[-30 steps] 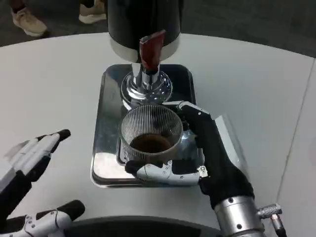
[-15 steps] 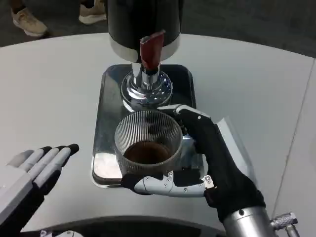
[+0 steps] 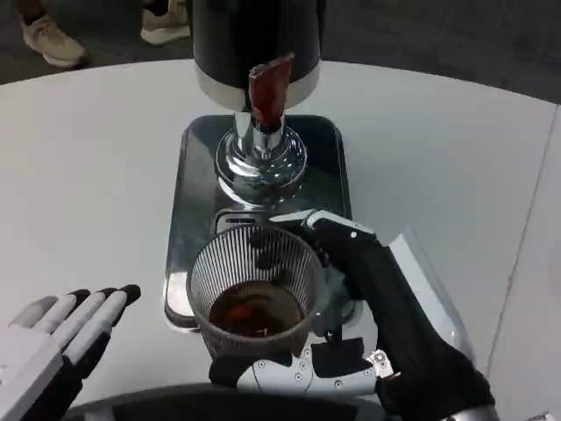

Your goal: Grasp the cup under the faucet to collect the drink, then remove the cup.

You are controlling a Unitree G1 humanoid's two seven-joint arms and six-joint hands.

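Note:
A clear ribbed cup (image 3: 254,294) with dark drink in its bottom is held by my right hand (image 3: 368,316), whose fingers wrap around its right side and front. The cup is at the near edge of the shiny metal tray (image 3: 197,167), lifted and drawn toward me, away from the faucet. The black dispenser (image 3: 254,44) stands at the tray's far end with its red-handled faucet (image 3: 267,88) above a chrome base (image 3: 260,162). My left hand (image 3: 61,338) lies open at the lower left, fingers stretched out flat, holding nothing.
The white round table (image 3: 438,158) spreads to both sides of the tray. A table seam runs down the right side. One person's shoes (image 3: 53,39) show on the floor beyond the table's far edge.
My right hand has pulled the cup back from under the faucet toward the tray's near edge and raised it. My left hand dropped lower in the picture.

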